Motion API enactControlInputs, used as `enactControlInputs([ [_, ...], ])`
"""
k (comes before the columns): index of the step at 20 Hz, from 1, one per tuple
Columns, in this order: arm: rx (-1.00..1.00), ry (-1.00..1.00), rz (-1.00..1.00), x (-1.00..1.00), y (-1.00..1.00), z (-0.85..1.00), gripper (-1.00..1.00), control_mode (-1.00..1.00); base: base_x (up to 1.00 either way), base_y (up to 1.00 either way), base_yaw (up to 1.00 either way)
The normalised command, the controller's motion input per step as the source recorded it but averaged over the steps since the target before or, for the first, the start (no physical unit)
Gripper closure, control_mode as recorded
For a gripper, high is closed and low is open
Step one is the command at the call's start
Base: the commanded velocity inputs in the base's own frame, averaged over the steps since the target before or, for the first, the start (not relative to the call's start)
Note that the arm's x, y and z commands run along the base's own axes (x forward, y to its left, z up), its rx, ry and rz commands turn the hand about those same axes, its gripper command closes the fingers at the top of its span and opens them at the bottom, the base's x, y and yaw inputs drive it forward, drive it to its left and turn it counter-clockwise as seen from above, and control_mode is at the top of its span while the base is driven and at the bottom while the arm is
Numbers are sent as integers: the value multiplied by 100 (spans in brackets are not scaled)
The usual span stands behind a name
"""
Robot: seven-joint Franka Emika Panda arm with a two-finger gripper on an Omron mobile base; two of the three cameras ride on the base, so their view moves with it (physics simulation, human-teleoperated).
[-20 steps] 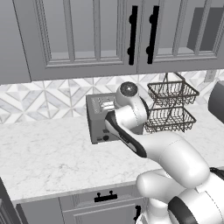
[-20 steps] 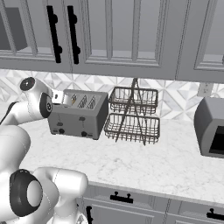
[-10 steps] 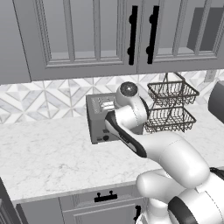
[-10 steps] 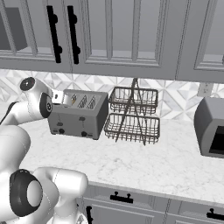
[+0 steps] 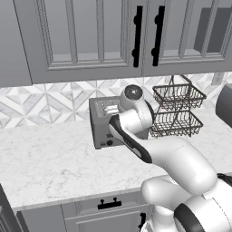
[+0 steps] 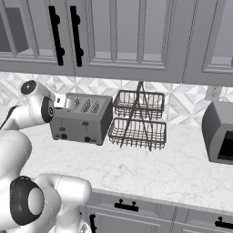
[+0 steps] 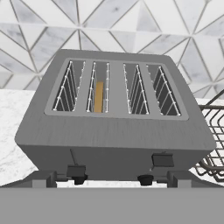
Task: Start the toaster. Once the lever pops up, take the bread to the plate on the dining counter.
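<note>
Toaster (image 6: 82, 124) sits on the counter (image 6: 136, 168) beside the wire basket rack (image 6: 139, 119). Hand view shows bread (image 7: 99, 97) down in the second slot from left. Left lever (image 7: 75, 170) sits lower than right lever (image 7: 163, 160). Finger spread: can't tell.

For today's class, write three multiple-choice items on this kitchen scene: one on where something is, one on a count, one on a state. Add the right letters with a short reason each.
1. In the hand view, where is the bread?
A. second slot from the left
B. in the wire basket
C. on the counter

2. How many slots has the toaster?
A. two
B. four
C. six

3. In the hand view, how do the two levers stand?
A. both at one height
B. the left lever lower than the right lever
C. the right lower

Key: 1 A, an orange slice edge shows there. 2 B, four wire-lined slots on top. 3 B, the left one sits lower down its track.
</note>
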Motion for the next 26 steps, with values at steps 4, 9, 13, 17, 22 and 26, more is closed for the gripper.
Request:
enactControlInputs([
  [4, 0, 0, 0, 0, 0, 0, -100, -100, 0, 0, 0],
  [9, 0, 0, 0, 0, 0, 0, -100, -100, 0, 0, 0],
  [13, 0, 0, 0, 0, 0, 0, -100, -100, 0, 0, 0],
  [17, 0, 0, 0, 0, 0, 0, -100, -100, 0, 0, 0],
  [22, 0, 0, 0, 0, 0, 0, -100, -100, 0, 0, 0],
  [26, 0, 0, 0, 0, 0, 0, -100, -100, 0, 0, 0],
])
